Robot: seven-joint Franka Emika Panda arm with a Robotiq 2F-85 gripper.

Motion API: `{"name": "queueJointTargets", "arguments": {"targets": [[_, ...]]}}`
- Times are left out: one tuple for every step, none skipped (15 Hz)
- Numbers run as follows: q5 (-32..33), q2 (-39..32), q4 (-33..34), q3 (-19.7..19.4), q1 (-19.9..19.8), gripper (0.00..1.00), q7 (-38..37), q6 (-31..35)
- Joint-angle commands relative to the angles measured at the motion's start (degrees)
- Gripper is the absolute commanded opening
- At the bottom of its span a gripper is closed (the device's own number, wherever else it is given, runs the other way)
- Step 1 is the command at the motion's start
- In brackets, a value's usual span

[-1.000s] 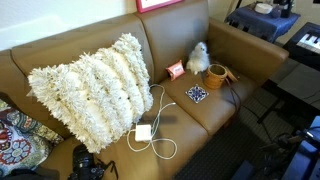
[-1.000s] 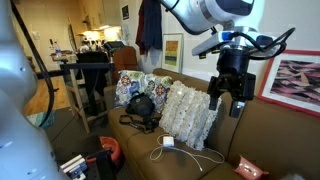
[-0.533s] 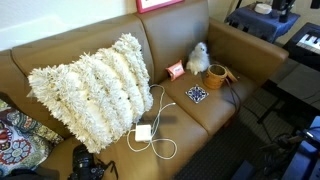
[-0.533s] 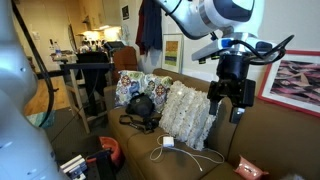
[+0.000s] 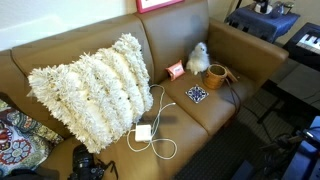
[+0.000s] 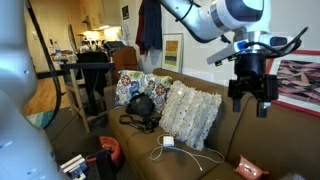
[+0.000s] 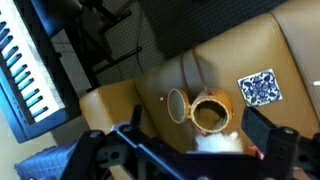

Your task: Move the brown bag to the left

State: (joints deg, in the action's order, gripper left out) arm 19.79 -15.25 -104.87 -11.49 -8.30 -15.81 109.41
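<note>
On couch (image 5: 190,118), brown bag (image 5: 216,76) sits nxt to white toy (image 5: 199,57).

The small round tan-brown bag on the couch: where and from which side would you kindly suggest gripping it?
Probably its upper rim, from straight above: the small round tan-brown bag seems to stand upright with its round mouth facing up, and the white fluffy toy sits close on one side.

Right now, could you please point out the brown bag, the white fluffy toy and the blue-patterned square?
brown bag (image 5: 216,77), in an exterior view, round body
white fluffy toy (image 5: 199,58), in an exterior view, its middle
blue-patterned square (image 5: 197,94), in an exterior view, its centre
</note>
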Motion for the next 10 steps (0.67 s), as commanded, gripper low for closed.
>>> {"name": "queueJointTargets", "arguments": {"targets": [[-0.1, -6.1, 13.8, 0.2, 0.7, 1.0, -0.5, -1.4], [-0.4, -7.5, 17.1, 0.2, 1.0, 1.0, -0.6, -1.8], [-0.7, -8.8, 19.9, 0.3, 1.2, 1.0, -0.7, -1.9], [-0.7, -10.0, 21.8, 0.3, 1.4, 1.0, -0.7, -1.7], [-0.8, -11.2, 23.5, 0.3, 1.6, 1.0, -0.8, -1.7], [-0.8, -12.4, 24.6, 0.2, 1.7, 1.0, -0.8, -1.5], [-0.7, -13.5, 25.4, 0.1, 1.8, 1.0, -0.8, -1.4], [-0.5, -14.5, 25.7, -0.1, 1.8, 1.0, -0.9, -1.1], [-0.6, -15.7, 25.9, -0.2, 1.6, 1.0, -0.8, -0.8], [-0.4, -16.8, 26.0, -0.4, 1.5, 1.0, -0.8, -0.3]]}}
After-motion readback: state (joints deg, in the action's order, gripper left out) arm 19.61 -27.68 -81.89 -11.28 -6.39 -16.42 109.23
